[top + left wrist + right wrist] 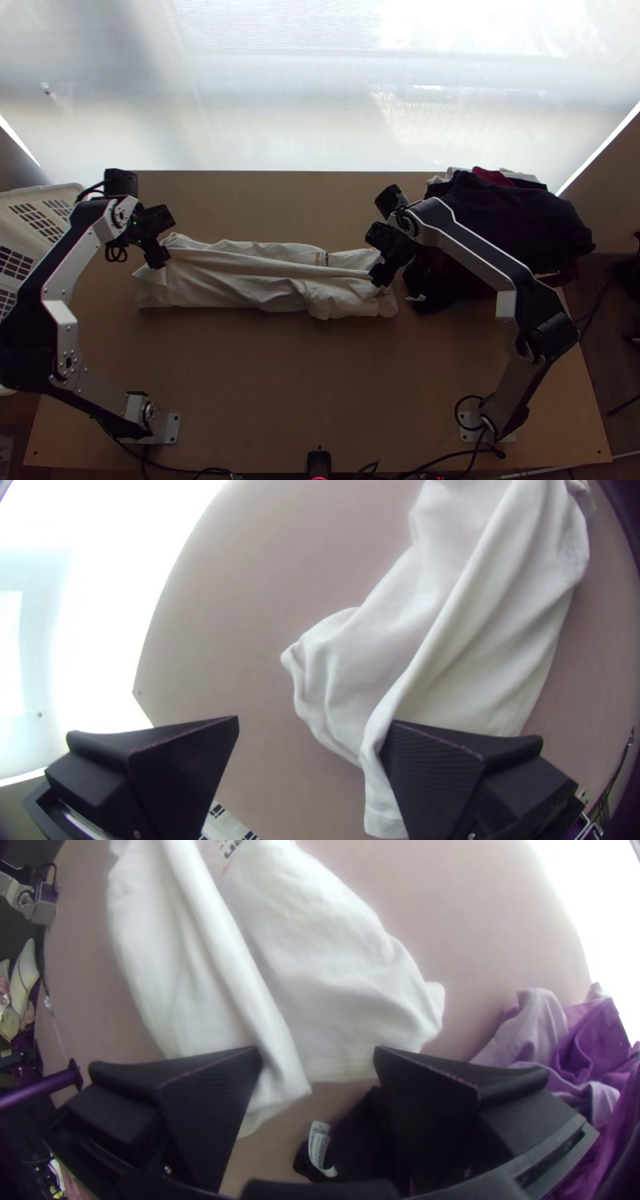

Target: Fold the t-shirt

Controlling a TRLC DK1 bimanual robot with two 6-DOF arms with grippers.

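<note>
While the two grippers sit roughly at opposite ends, the white t-shirt is stretched out on the bench between them, so its long axis runs sideways from the left gripper to the right gripper, pretty much parallel with the bench's near edge. It's a long, narrow strip, kinda wrinkly, with a raised fold running lengthwise. Couldn't tell you which end the collar is at, but the small print is on the far side of that fold, closer to the right gripper.

The left gripper has its fingers spread wide, one overlapping the lengthwise fold near that end and the other off to the side over bare bench. Right gripper's spread too, with the other end of the shirt partly between its fingers, and the fold ends by one of them. Neither one is pinching the cloth, though I can't tell if any finger touches it.

Just outward of the right gripper there's a pile of mostly dark clothes, and outward of the left gripper is a white basket.
</note>
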